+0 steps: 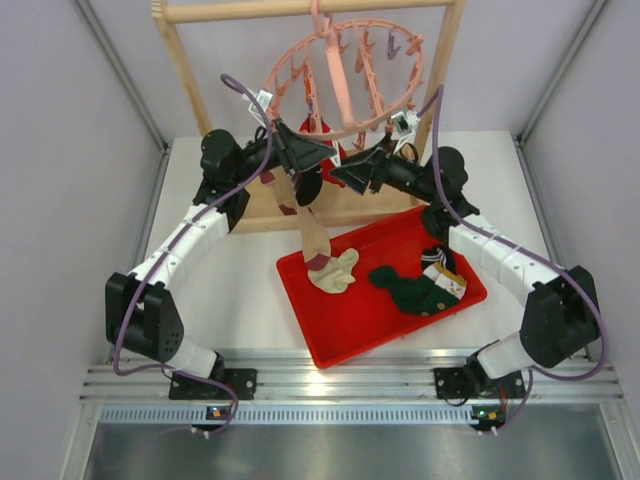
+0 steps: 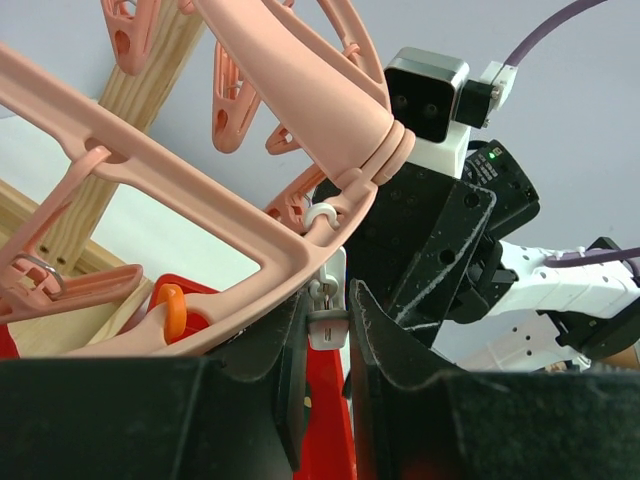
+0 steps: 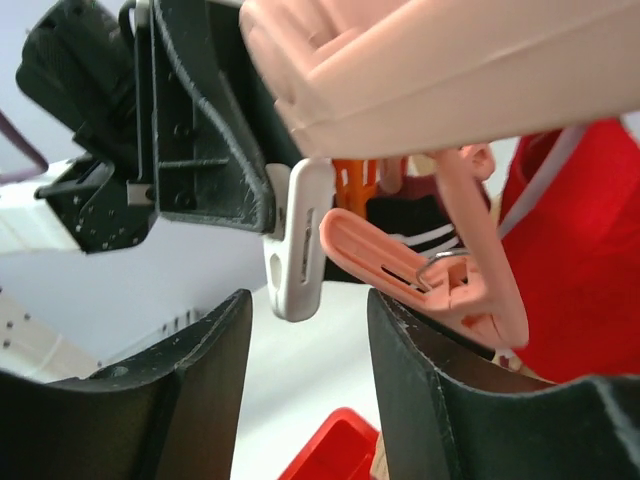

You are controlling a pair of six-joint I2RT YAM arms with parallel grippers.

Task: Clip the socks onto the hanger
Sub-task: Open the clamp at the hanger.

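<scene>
- Step in hand: readying a peg at the near rim of the hanger [image 1: 341, 90], which hung from the wooden rack [image 1: 180, 50].
- Left gripper [image 2: 327, 338]: jaws narrow, closed on the white peg [image 2: 327, 318] that dangled from the pink ring. No sock showed in that peg.
- Right gripper [image 3: 310, 312]: jaws apart and empty, just under the white peg, with a pink peg [image 3: 425, 280] just beside it.
- Tan sock [image 1: 312, 232]: hung below the left gripper, its toe down on the red tray [image 1: 375, 318] and touching the cream sock [image 1: 336, 273].
- Unclipped on the tray: the cream sock, the dark green sock [image 1: 410, 288] and the black striped sock [image 1: 442, 268].
- Next move, as judged: the right gripper would need to close on the white peg and the left to let go of it. The two sets of fingers were crowded together, so this called for close aiming.
- Hidden: the tan sock's upper end lay behind the left gripper, so whether it was clipped, held or draped could not be told.
- Hard to make out: whether the white peg's mouth stood open, and whether the red patch behind the ring was a sock.
- Cut off: both wrist views showed only a small part of the ring.
</scene>
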